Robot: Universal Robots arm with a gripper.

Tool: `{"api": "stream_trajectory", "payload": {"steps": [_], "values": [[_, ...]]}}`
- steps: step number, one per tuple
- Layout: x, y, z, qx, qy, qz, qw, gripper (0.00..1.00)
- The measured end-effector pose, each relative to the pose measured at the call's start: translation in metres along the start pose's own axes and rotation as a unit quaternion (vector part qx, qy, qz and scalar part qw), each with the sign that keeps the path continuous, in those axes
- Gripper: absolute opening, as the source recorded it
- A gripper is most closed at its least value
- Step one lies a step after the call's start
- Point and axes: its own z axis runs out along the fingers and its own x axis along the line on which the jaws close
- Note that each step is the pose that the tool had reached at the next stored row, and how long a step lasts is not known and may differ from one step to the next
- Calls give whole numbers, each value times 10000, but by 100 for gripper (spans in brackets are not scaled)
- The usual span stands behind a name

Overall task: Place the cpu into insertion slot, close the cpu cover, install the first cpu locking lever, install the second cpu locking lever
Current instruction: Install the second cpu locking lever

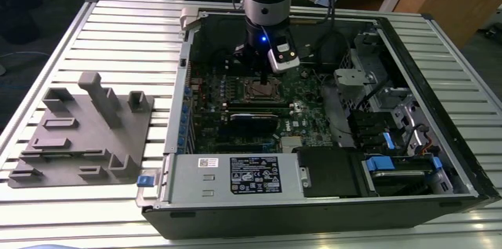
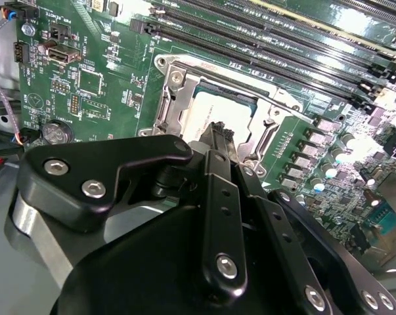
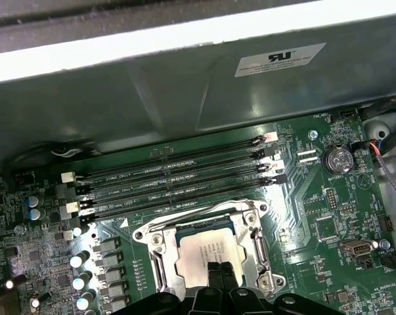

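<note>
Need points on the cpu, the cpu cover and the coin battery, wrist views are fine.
cpu (image 3: 204,251): first wrist view, on its silver-grey top.
cpu cover (image 3: 159,262): first wrist view, on the metal frame's side bar beside the chip.
coin battery (image 3: 337,158): first wrist view, on its round silver face.

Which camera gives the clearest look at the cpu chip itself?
The first wrist view: the cpu lies face-up in its socket, framed by the cpu cover. In the second wrist view the gripper hides part of it. In the exterior view it is just a small square far below.
</note>
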Motion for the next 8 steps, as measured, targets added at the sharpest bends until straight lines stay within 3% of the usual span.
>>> {"api": "stream_trajectory", "payload": {"steps": [8], "values": [[0,0,-3,0,0,0,10000,11]]}}
